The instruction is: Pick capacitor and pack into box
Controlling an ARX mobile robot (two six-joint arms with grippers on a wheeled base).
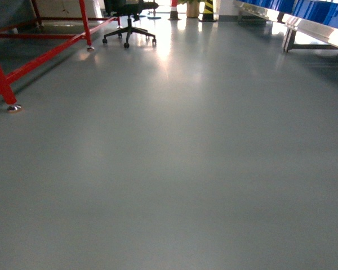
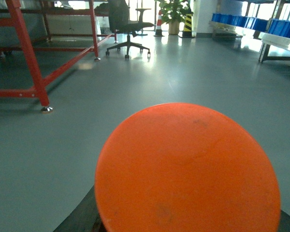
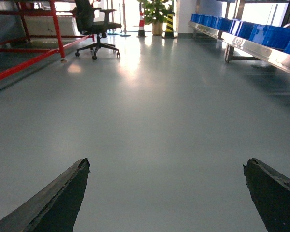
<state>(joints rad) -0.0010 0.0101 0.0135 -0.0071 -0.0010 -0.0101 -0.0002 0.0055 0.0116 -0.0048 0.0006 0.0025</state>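
A round orange face [image 2: 188, 169], the capacitor seen end-on, fills the lower half of the left wrist view and hangs above the grey floor. It sits between my left gripper's dark fingers [image 2: 79, 220], which show only as slivers at its lower left and lower right. My left gripper [image 2: 186, 227] is shut on it. In the right wrist view my right gripper [image 3: 166, 165] stands wide open over bare floor, nothing between its fingertips. The box is out of view. Neither gripper shows in the head view.
A red metal frame [image 1: 42, 53] stands at the left with its foot [image 1: 13, 107] on the floor. A black office chair [image 1: 129, 22] is at the back. Blue bins on a metal rack [image 1: 315, 22] run along the right. A potted plant [image 3: 154, 12] stands far back.
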